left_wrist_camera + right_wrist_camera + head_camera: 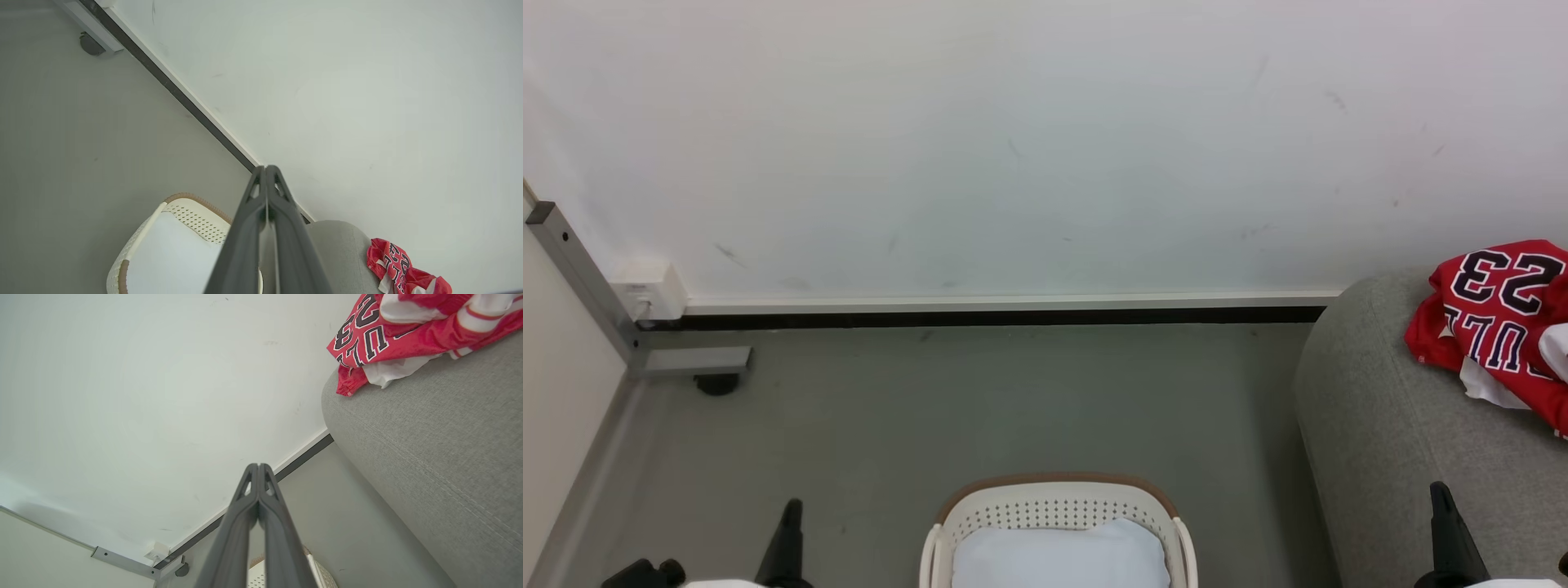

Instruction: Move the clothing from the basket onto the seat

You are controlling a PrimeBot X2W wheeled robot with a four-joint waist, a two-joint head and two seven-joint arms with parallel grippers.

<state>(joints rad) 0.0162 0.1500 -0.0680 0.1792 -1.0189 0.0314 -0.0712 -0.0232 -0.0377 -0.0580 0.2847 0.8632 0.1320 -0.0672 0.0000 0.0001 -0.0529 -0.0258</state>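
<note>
Left gripper (pixel 266 168): fingers pinched together, tips meeting, nothing between them. Right gripper (pixel 258 465): same, closed and empty. Both hang low at the bottom of the head view, left over the floor (pixel 980 400), right over the seat (pixel 1388 425).

Clothing (pixel 1494 327) is on the seat, bunched at the end nearest the wall (pixel 1013 147), "23" facing up. Basket (pixel 1054 483) sits on the floor between my arms, apart from the seat. All I can see inside is the pale pad (pixel 1058 555).

I read the task as about finished. Risks from here:

1. Pile sits close to the seat's rounded edge, and on the right wrist view a red hem droops over the curve. Slick-looking fabric on a rounded shoulder, so my guess is one nudge sends it sliding to the floor.
2. Right arm is over the seat. If I swing it or turn at the waist without clearing first, the fingers could snag the fabric and drag the pile.
3. Head view cuts off the near part of the basket. Can't tell if a garment lies there, so calling it done on this could be wrong.
4. If I reach in blind, I could pinch the pad instead of clothing.
</note>
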